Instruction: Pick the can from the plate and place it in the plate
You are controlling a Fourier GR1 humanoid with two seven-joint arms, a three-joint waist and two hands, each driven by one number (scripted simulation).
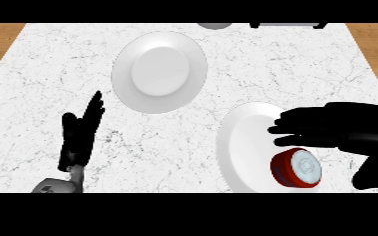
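Bare counter (295, 65) lay open between the far plate (159, 72) and near plate (244, 145); the right hand (332, 127) was just beyond the can (297, 168)

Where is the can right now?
In the head view the can stands low on the right, on the near plate, just below the right hand. The other plate sits farther back.

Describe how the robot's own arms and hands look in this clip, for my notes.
Both hands are plain black, with slim fingers and a thumb. The left hand sits on a short grey forearm with a faceted, blocky wrist piece at the lower left. The right hand shows as a black silhouette at the right edge, and its forearm is out of view. No cables, markings or sleeves show.
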